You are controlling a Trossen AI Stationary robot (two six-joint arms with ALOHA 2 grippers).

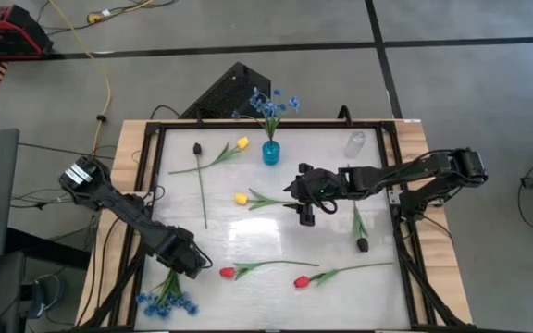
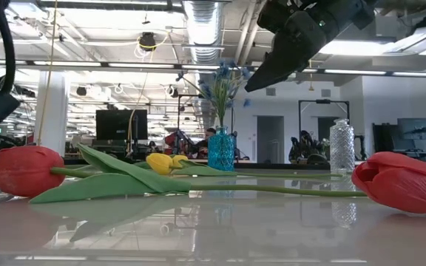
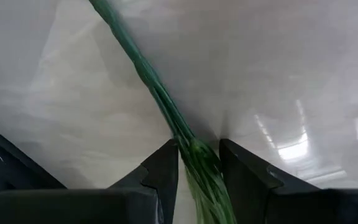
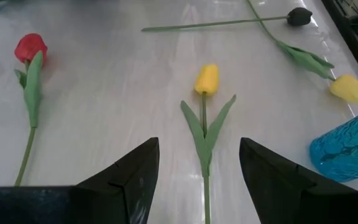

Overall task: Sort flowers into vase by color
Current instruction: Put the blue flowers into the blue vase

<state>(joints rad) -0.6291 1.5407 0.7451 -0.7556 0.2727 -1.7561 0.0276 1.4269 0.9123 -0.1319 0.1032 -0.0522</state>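
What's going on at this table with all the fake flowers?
Two robot arms are sorting artificial flowers. The left gripper is closed on the green stem of a blue many-blossom spray at the table's near left corner. The right gripper hangs open over a yellow tulip mid-table. One blue spray already stands in the small blue glass vase; red tulips and dark buds lie loose.

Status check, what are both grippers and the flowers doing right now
Left gripper shut on green stems of blue spray, near-left corner. Right gripper open, lined up on yellow tulip. Nothing blocking.
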